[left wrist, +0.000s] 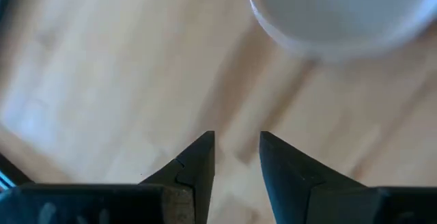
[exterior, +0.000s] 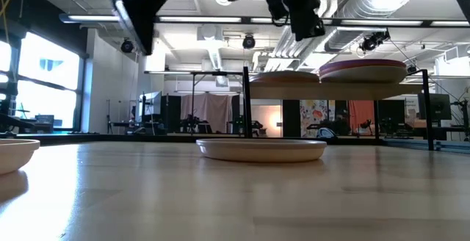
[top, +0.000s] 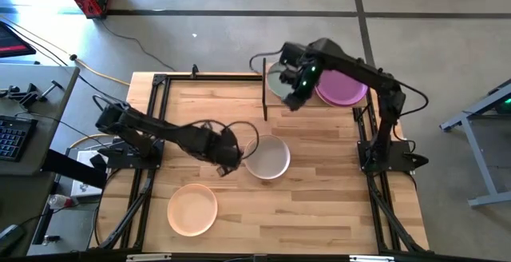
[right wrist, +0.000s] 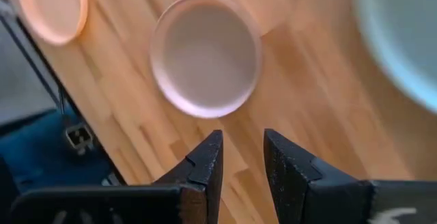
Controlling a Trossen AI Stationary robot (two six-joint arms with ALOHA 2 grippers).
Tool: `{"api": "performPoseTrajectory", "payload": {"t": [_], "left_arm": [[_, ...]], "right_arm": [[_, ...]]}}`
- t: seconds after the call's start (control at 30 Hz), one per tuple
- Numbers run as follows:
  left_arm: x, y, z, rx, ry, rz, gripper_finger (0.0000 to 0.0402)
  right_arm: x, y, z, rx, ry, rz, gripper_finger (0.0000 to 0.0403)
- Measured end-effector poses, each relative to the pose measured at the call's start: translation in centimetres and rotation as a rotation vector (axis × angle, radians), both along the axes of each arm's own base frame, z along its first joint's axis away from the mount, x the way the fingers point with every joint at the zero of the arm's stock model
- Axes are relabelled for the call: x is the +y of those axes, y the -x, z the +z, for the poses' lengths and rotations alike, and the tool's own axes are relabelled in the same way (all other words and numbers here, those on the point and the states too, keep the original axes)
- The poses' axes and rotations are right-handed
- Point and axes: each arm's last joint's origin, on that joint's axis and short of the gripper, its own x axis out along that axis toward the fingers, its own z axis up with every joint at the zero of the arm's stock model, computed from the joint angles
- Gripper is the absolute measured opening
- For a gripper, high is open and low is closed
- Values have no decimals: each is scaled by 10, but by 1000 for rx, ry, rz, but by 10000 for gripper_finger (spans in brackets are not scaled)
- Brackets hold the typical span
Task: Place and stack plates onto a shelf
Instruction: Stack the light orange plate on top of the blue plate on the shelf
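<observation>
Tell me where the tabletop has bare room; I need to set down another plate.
Bare wood runs along the tabletop's near right, right of the peach plate and below the white plate. The far left strip is also free. It is crowded at the shelf: a purple plate and a pale plate fill it, under the right tool. The left tool sits beside the white plate.

Light-wood tabletop point(top: 319, 206), centre of the high view; lying directly on it: an off-white plate point(top: 267, 157) at mid-frame and a pale peach plate point(top: 192, 208) at lower left; raised shelf point(top: 351, 106) at upper right carries a sage green plate point(top: 279, 78) beside a purple plate point(top: 343, 88).
</observation>
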Motion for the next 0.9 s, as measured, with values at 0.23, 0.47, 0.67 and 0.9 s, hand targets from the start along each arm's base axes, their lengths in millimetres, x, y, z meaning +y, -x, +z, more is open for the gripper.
{"api": "performPoseTrajectory", "payload": {"t": [0.23, 0.47, 0.67, 0.9], "left_arm": [[-20, 20, -35, 158, 96, -53, 102], [-42, 39, -65, 258, 102, -254, 102], [-60, 55, -86, 326, 71, -521, 101], [-70, 71, -103, 374, 66, -642, 101]], "right_arm": [[46, -18, 0, 1, 1, 146, 85], [73, -25, -1, 7, 17, 226, 85], [78, -26, -1, 28, 74, 240, 85], [78, -26, -1, 29, 75, 241, 85]]}}
